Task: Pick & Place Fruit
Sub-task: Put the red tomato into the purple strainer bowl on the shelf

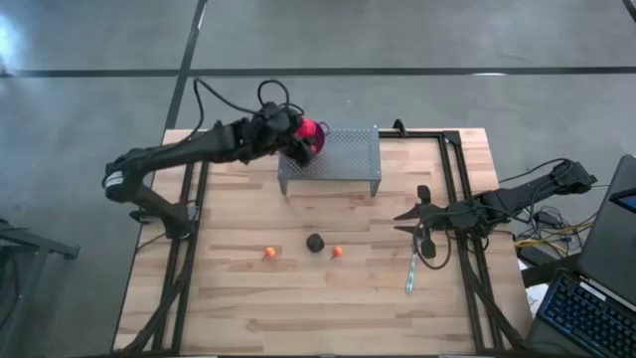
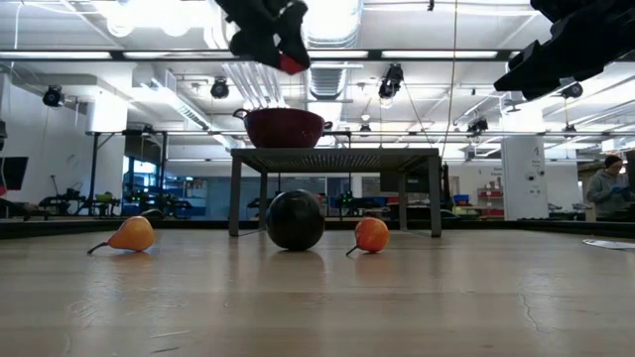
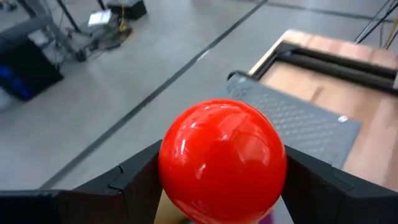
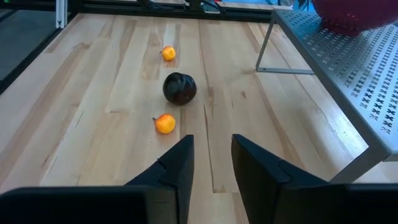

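Open tabletop (image 1: 238, 298) around dark ball (image 1: 315, 243), perforated rack (image 1: 343, 154) behind.

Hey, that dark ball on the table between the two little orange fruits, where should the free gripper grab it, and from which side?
Probably from straight above, fingers closing across the widest middle of the dark ball. It is round and sits alone on the table, with open gaps to each orange fruit. The right gripper, open and nearest, suits this.

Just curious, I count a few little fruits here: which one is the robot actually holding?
The red ball, clamped in the left end effector up over the metal rack. The dark ball and two orange ones lie loose on the table.
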